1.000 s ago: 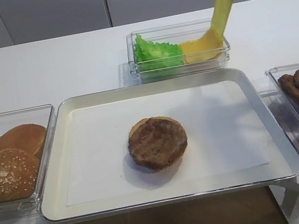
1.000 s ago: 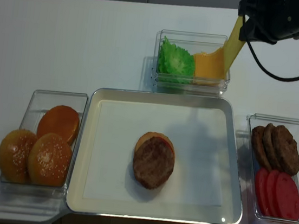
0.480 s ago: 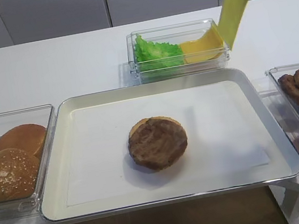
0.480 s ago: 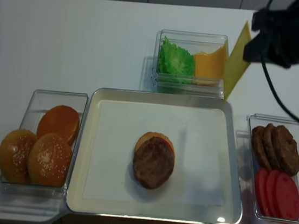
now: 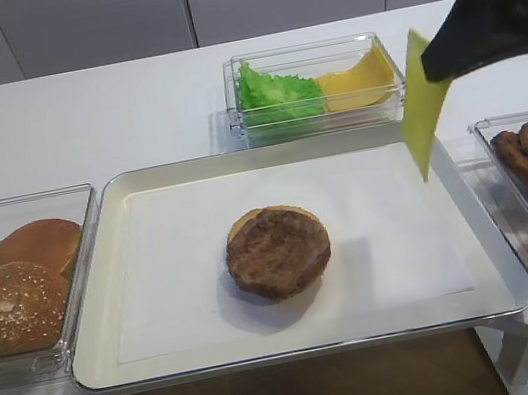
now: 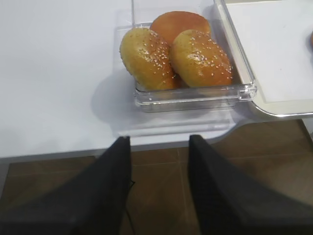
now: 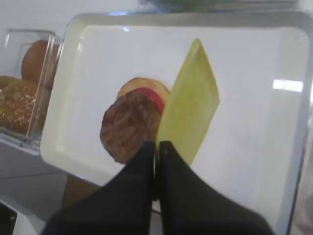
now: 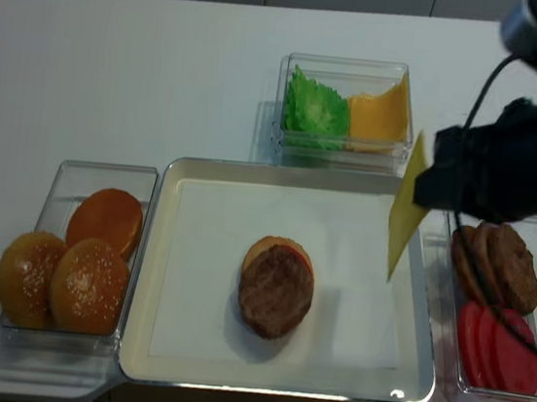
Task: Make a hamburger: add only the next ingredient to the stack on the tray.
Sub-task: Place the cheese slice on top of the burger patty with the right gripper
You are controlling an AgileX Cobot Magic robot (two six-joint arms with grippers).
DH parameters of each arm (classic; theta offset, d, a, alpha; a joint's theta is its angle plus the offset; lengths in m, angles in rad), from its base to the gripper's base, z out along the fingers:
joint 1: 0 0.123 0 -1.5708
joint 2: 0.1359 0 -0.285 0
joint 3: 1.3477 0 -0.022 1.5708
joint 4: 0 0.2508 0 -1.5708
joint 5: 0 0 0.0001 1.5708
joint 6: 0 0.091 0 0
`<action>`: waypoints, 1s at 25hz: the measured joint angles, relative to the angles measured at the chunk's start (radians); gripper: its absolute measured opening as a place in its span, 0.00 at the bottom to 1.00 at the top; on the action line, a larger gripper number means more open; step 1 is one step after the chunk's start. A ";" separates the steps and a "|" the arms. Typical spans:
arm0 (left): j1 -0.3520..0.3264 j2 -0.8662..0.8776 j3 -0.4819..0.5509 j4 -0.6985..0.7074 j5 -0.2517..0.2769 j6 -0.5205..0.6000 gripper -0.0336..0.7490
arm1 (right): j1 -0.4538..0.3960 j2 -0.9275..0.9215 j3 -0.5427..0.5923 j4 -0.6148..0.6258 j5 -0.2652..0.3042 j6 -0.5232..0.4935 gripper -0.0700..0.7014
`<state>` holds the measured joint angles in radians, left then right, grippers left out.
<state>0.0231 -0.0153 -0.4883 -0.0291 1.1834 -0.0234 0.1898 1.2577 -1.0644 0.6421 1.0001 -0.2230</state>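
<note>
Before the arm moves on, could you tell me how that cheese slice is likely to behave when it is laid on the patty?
The cheese slice hangs edge-down from the right gripper, pinched at one corner, so it is probably light and floppy. It looks thin, so it may fold or land skewed on the patty. Its smooth face could cling to the fingers.

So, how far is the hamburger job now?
Done: the patty sits on the bun half on the tray, and a cheese slice is out of its bin.
In hand: the right gripper pinches that slice, which hangs above the tray's right edge.
Left: carry it over the patty and release it.
</note>
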 joint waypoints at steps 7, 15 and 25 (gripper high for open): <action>0.000 0.000 0.000 0.000 0.000 0.000 0.42 | 0.194 0.000 0.056 0.039 -0.093 0.000 0.13; 0.000 0.000 0.000 0.000 0.000 0.000 0.42 | 0.338 0.065 0.064 0.127 -0.222 -0.008 0.13; 0.000 0.000 0.000 0.000 0.000 0.000 0.42 | 0.398 0.218 0.064 0.384 -0.271 -0.186 0.13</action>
<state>0.0231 -0.0153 -0.4883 -0.0291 1.1834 -0.0234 0.5875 1.4756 -1.0004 1.0258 0.7291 -0.4092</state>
